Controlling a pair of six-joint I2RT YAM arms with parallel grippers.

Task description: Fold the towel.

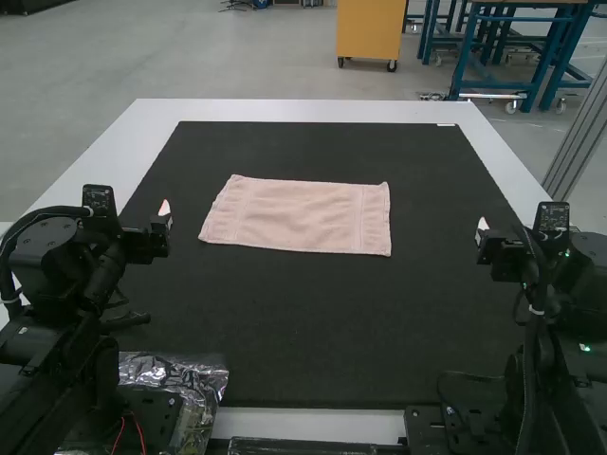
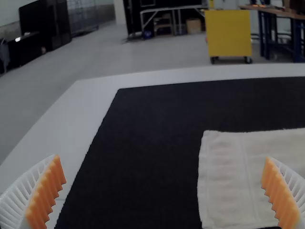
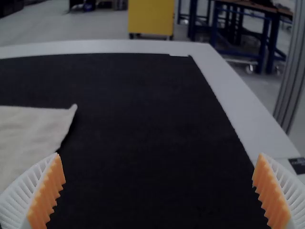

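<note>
Presently, left gripper (image 1: 165,210) and right gripper (image 1: 482,228) both wide, fingers well spread, each clear of the pink towel (image 1: 299,216). Towel spread flat on black mat (image 1: 313,322), between the two, nearer the left.

From here I see gray floor (image 3: 95,28), yellow wheeled cabinet (image 3: 151,16), blue-legged workbench (image 3: 259,7), metal post (image 3: 291,71) beyond white table (image 3: 240,95).

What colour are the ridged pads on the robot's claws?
Orange, showing best in the left wrist view, on the pads.
</note>
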